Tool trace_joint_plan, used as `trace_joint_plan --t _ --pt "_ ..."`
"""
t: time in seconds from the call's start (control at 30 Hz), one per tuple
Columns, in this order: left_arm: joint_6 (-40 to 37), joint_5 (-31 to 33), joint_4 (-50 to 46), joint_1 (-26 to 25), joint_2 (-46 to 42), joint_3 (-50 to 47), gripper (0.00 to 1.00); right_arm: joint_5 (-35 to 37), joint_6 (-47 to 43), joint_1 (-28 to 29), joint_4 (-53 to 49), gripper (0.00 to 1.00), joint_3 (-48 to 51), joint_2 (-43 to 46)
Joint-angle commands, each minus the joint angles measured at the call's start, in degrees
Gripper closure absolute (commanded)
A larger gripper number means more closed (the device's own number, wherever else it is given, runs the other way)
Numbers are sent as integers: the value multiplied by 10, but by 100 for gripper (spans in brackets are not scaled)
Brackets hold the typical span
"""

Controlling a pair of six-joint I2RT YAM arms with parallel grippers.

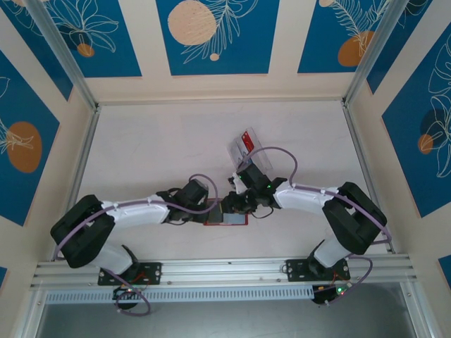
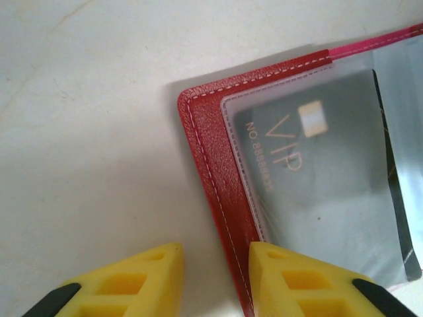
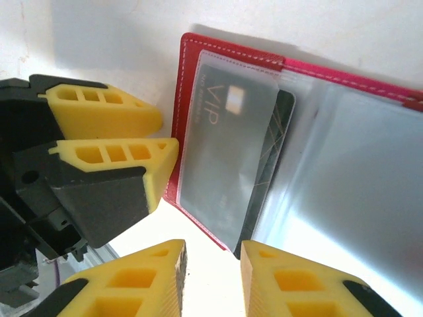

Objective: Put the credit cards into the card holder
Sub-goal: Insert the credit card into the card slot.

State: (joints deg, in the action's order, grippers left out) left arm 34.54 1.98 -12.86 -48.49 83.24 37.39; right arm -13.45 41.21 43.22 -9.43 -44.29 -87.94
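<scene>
The dark red card holder (image 1: 227,220) lies open on the table between my two grippers. A black card marked VIP (image 2: 310,158) sits in its clear sleeve. In the right wrist view that black card (image 3: 225,145) pokes a dark edge out of the sleeve's side. My left gripper (image 2: 215,251) is open and straddles the holder's stitched red edge (image 2: 211,152), with one finger over the leather and the other over bare table. My right gripper (image 3: 211,247) is open just short of the card's lower corner, holding nothing. The left gripper's yellow fingers (image 3: 119,155) sit against the holder's left edge (image 3: 192,45).
A clear plastic tray (image 1: 257,156) with a red card (image 1: 246,139) on it stands just behind the right gripper (image 1: 236,205). Aluminium rails (image 1: 211,267) border the near edge and both sides. Bare white table (image 1: 162,148) stretches to the back and left.
</scene>
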Motion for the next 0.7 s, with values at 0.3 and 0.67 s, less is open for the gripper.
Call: trace_joint_plan --t 0.3,0.67 --pt "-6 -25 -7 6 -27 -7 74 76 -32 23 -104 100 -95 -72" --pt "-10 -25 3 6 -5 -16 83 136 -8 51 -125 100 -101 -95"
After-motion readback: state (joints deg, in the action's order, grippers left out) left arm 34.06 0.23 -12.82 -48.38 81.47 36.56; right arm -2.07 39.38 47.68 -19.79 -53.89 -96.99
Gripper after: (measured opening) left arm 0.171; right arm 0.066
